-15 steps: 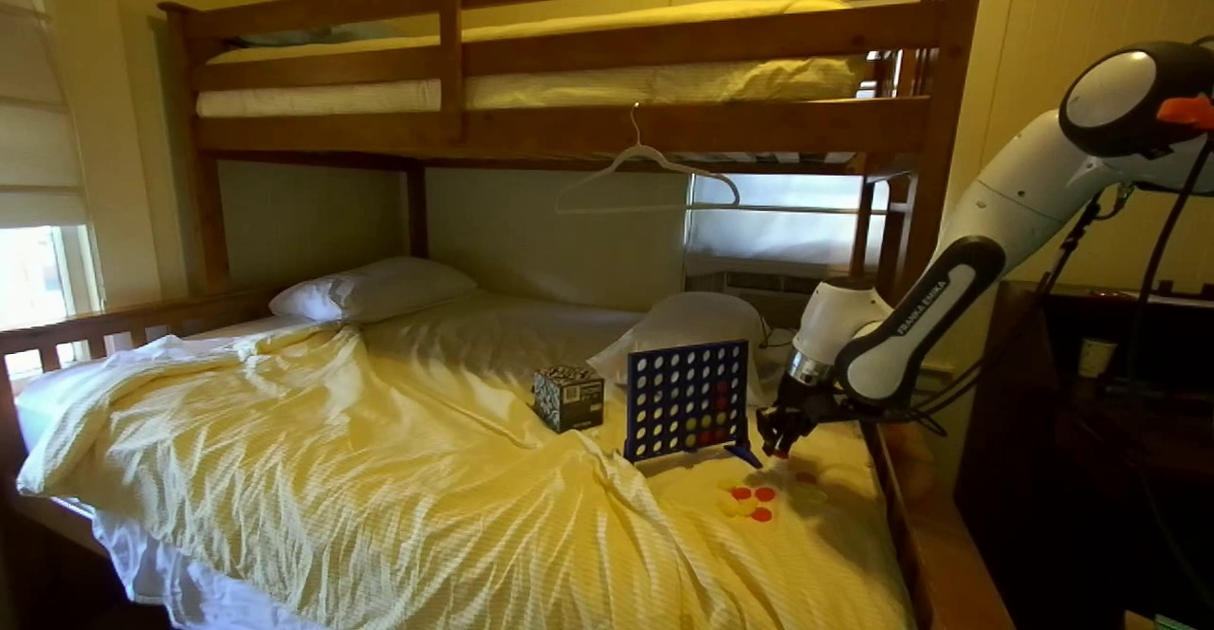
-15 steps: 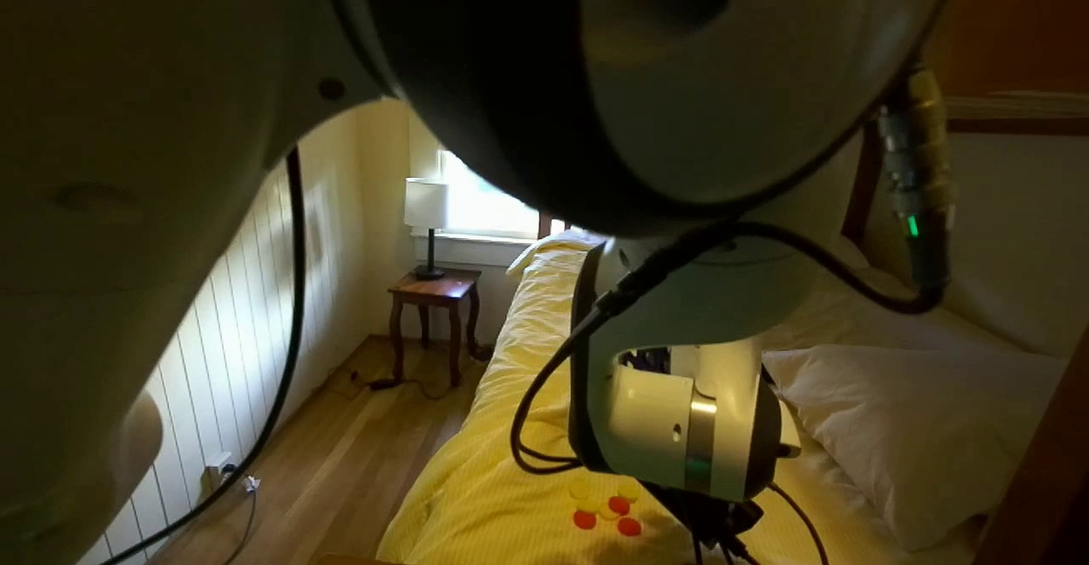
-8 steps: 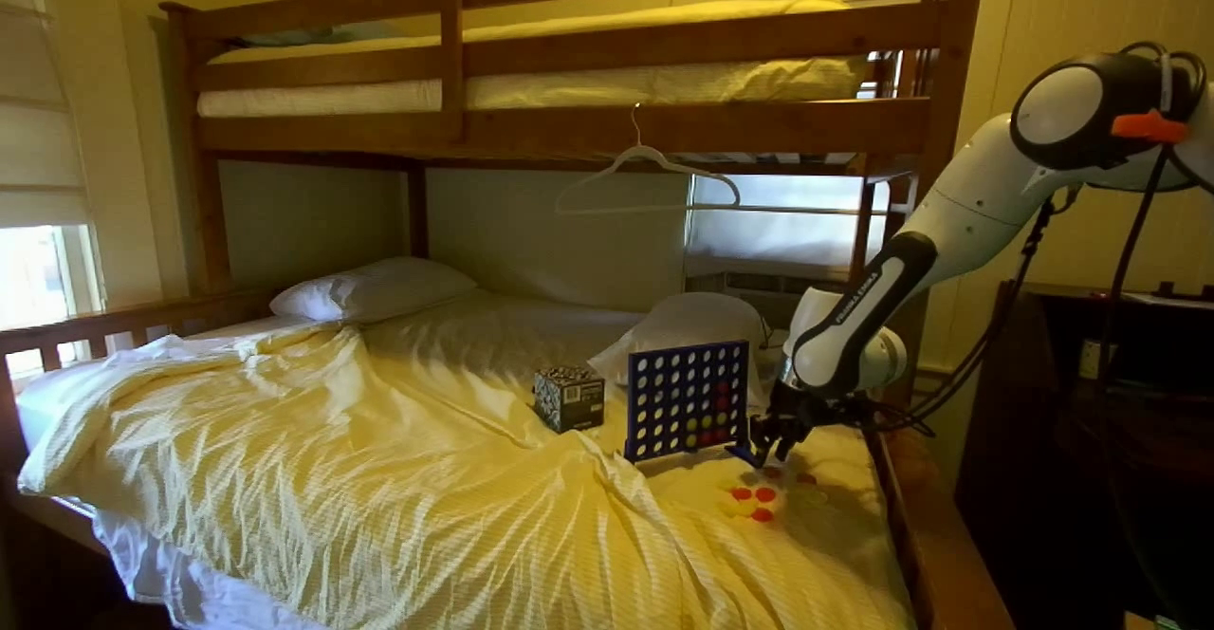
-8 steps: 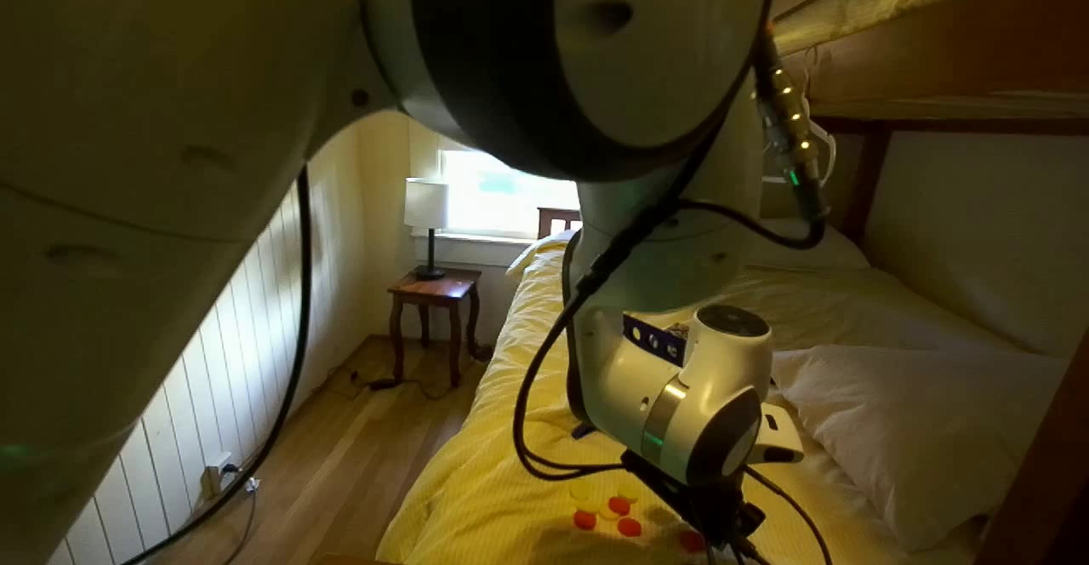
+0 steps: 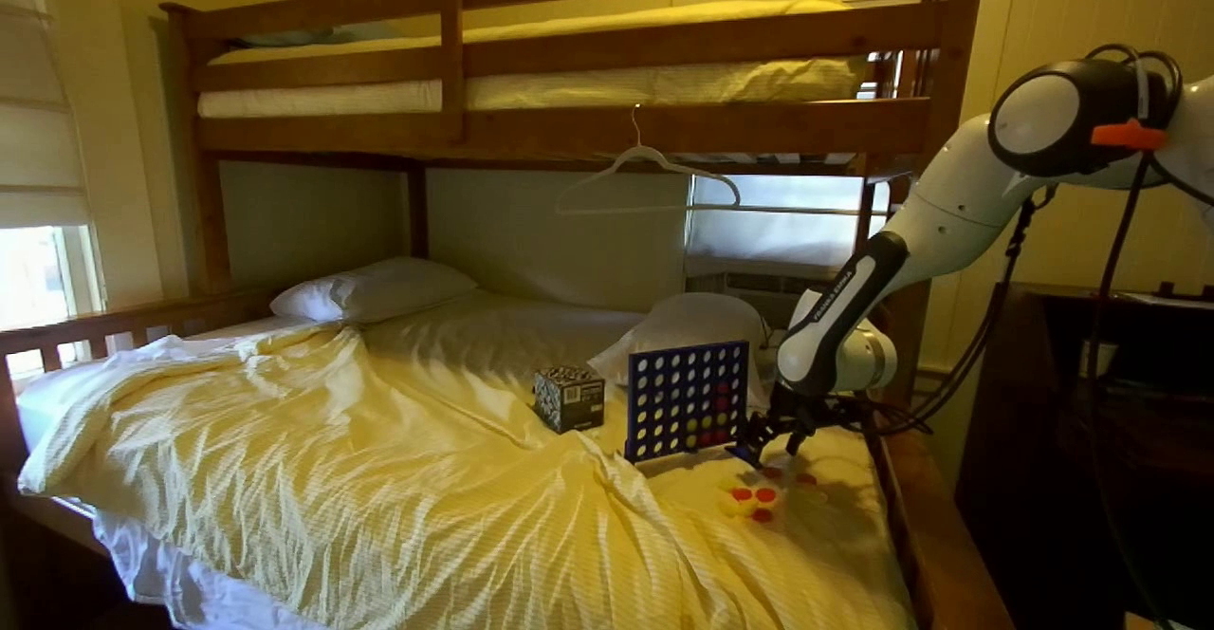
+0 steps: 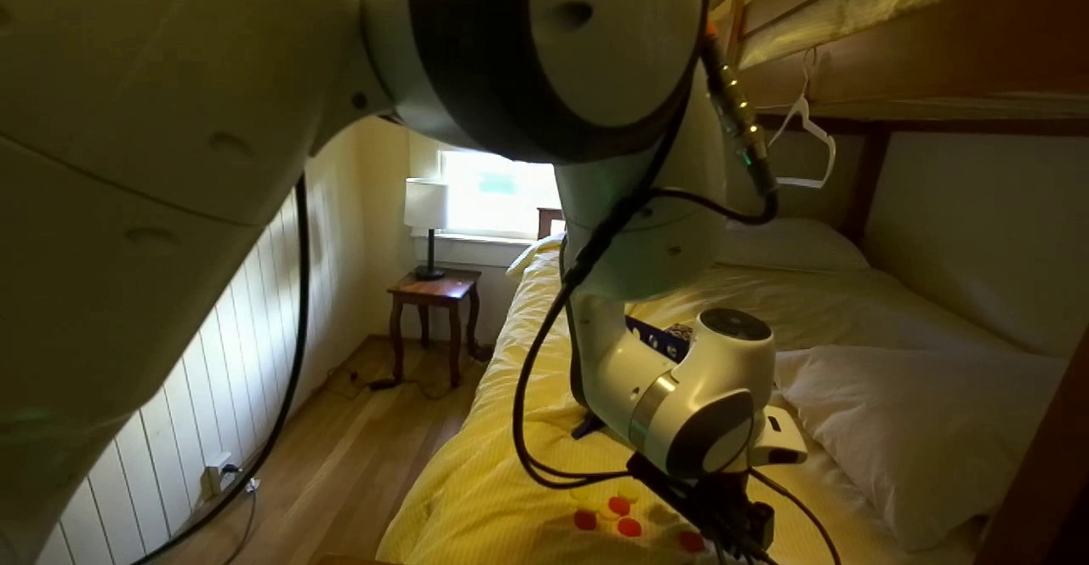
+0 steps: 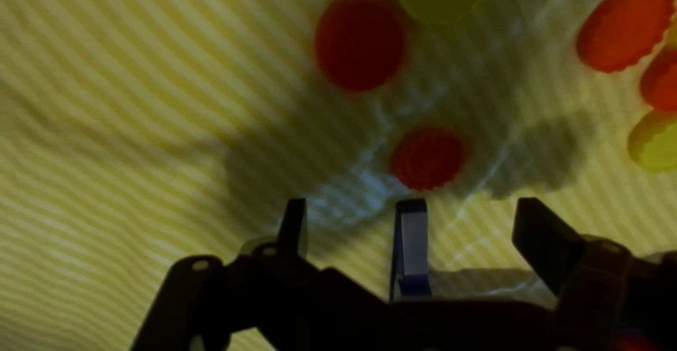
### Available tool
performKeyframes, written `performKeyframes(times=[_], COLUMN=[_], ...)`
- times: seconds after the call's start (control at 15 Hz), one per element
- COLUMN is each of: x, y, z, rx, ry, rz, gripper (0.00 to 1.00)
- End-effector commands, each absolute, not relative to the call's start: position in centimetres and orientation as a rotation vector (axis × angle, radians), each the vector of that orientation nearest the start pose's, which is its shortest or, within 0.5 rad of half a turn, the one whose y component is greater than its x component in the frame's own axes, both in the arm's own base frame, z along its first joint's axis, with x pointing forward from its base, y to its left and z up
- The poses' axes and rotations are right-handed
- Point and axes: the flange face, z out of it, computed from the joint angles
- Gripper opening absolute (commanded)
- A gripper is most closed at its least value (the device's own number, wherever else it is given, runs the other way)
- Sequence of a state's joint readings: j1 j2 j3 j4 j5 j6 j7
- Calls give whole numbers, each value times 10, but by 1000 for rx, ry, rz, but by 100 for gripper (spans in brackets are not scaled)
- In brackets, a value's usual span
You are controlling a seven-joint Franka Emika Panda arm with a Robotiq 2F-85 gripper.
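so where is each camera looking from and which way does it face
An exterior view: beside the bunk bed, facing across it; arm at picture right.
An exterior view: close by the arm, which fills much of the picture, facing the lamp and window.
Wrist view: on the arm, facing down at red discs; open end effector at the bottom.
Shared: both exterior views show the hanger and game rack.

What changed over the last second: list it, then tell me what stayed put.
The jaws opened wide, apparently letting go of a red game disc, which now lies on the yellow striped bedspread. In an exterior view, the arm shifted left, toward the Connect Four rack. Staying as they were: the rack, the patterned box and the cluster of red and yellow discs.
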State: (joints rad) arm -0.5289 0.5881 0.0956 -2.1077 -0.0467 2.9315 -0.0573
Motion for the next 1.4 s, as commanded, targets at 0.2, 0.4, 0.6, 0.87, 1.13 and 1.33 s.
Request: performKeyframes(times=[0.2, 0.4, 0.6, 0.87, 1.13, 1.33], x=[548, 552, 554, 554, 556, 557], y=[-245, -241, -237, -238, -240, -240], z=[152, 152, 151, 149, 148, 145], rx=[-3111, -3115, -3118, -3111, -3117, -3122], ry=[505, 493, 482, 472, 464, 455], rz=[-355, -354, -352, -321, -297, -285], gripper=[68, 45, 38, 63, 53, 25])
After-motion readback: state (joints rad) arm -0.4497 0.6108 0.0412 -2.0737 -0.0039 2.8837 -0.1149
